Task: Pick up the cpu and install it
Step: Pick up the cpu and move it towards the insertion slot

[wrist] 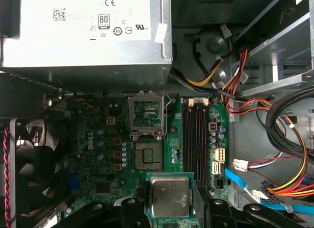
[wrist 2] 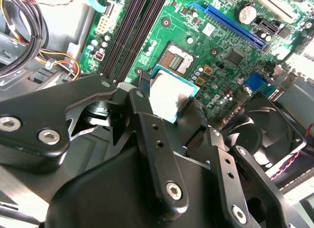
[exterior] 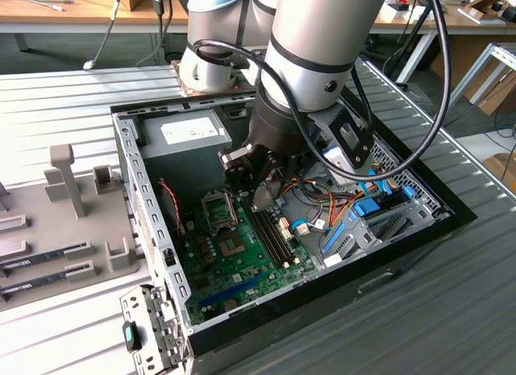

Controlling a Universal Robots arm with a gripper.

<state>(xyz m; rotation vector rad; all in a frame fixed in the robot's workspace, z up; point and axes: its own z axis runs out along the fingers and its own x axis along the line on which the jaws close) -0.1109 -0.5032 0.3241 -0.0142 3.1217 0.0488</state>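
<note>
The cpu is a small square chip with a silvery top on a green rim, and my gripper is shut on it, one black finger on each side. It hangs above the green motherboard, a short way off the open socket, whose metal load plate is flipped up. In the second wrist view the cpu sits between the fingers with the socket just beyond it. In the exterior view the gripper is down inside the open computer case, above and beside the socket.
A grey power-supply box sits at one end of the case. A black fan flanks the board, with memory slots and bundled cables on the other side. A grey fixture tray lies at the exterior view's left.
</note>
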